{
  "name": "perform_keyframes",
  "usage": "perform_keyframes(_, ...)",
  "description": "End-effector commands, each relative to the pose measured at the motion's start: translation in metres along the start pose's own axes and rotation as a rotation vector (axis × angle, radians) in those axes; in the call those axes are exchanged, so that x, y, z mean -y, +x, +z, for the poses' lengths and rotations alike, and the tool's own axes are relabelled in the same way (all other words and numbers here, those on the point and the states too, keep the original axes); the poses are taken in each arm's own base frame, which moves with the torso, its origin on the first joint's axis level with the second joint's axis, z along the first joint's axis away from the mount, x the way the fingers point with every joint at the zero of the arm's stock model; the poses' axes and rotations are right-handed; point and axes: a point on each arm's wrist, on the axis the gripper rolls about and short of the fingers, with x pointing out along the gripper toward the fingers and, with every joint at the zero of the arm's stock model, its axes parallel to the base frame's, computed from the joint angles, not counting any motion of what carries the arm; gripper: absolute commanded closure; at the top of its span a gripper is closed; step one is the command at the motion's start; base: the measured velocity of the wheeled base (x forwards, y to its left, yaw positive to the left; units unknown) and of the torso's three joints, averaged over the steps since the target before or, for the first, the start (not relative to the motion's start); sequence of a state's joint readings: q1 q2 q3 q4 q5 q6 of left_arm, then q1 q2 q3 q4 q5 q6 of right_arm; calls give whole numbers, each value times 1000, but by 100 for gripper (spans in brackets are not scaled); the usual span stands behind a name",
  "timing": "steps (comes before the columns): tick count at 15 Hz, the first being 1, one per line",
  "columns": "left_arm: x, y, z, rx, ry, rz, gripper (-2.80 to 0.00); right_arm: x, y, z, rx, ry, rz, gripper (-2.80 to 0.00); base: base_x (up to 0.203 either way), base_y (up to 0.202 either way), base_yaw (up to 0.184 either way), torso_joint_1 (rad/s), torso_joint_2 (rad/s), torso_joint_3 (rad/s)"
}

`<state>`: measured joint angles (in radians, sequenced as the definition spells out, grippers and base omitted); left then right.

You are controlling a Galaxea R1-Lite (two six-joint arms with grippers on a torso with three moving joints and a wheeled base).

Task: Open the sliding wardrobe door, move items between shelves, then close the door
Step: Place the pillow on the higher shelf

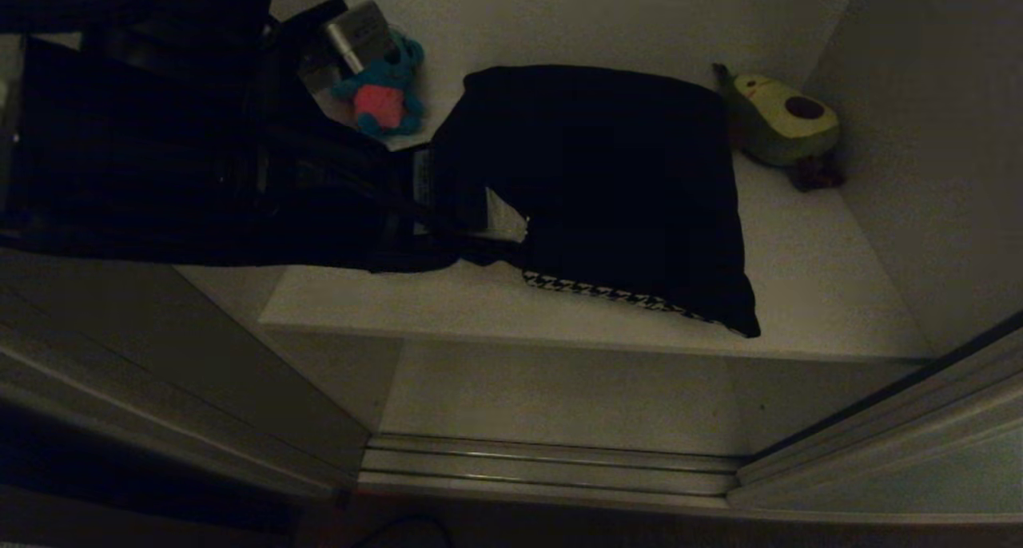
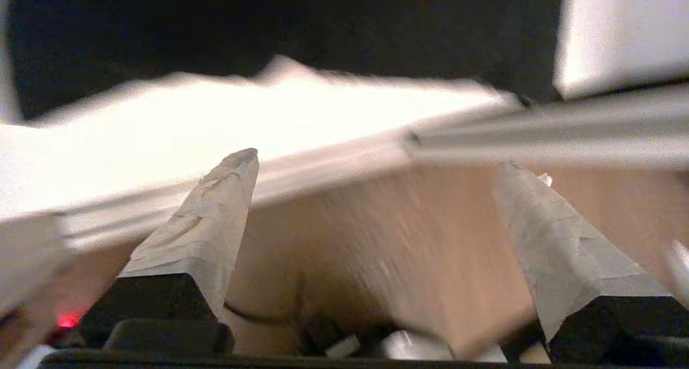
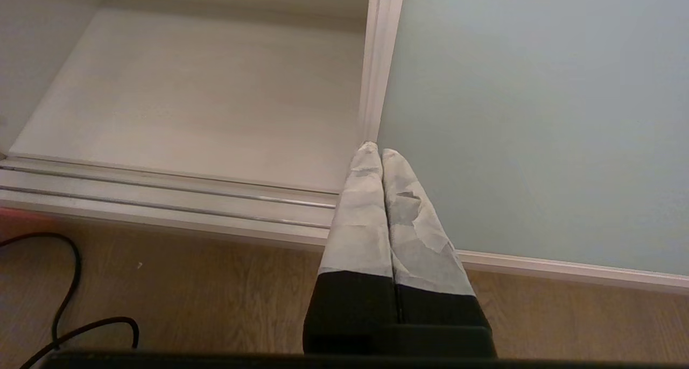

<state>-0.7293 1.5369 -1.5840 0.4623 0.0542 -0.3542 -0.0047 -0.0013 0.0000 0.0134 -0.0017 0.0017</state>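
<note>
The cushion (image 1: 607, 188) lies flat on a white shelf (image 1: 799, 276) inside the wardrobe. Its black back faces up and a houndstooth strip shows along its front edge. My left gripper (image 1: 487, 232) hangs at the cushion's left edge on a dark arm that comes in from the left. In the left wrist view this gripper (image 2: 377, 167) is open, with nothing between its taped fingers (image 2: 215, 218). Low by the floor, my right gripper (image 3: 377, 149) is shut and empty. It is in front of the rim of the pale grey-green sliding door (image 3: 538, 116), which stands slid open.
A blue and pink plush toy (image 1: 384, 93) sits at the back left of the shelf. An avocado plush (image 1: 779, 121) sits at its back right. Below is a bare lower shelf (image 3: 188, 100), then the door tracks (image 3: 161, 197). A black cable (image 3: 64, 283) lies on the wooden floor.
</note>
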Motion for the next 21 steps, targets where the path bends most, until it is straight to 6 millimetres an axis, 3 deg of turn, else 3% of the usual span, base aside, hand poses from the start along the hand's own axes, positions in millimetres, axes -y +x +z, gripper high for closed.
perform_keyframes(1, 4, 3, -3, -28, 0, -37, -280, 0, 0, -1, -5, 0, 0, 0, 0, 0, 0, 0, 0, 0)
perform_keyframes(2, 3, 0, -2, -20, -10, -35, 0, 0, 0, -1, -5, 0, 0, 0, 0, 0, 0, 0, 0, 0)
perform_keyframes(6, -7, -30, 4, 85, -34, 91, 0, 0, 0, -1, -5, 0, 0, 0, 0, 0, 0, 0, 0, 0)
perform_keyframes(13, -22, -87, -43, -92, 11, 136, 0, 0, 0, -1, -5, 0, 0, 0, 0, 0, 0, 0, 0, 0)
perform_keyframes(17, -39, -127, -65, -55, 110, 180, 0, 0, 0, -1, -3, 0, 0, 0, 0, 0, 0, 0, 0, 0)
perform_keyframes(21, -64, -168, -88, 41, 123, 374, 0, 0, 0, -1, -5, 0, 0, 0, 0, 0, 0, 0, 0, 0)
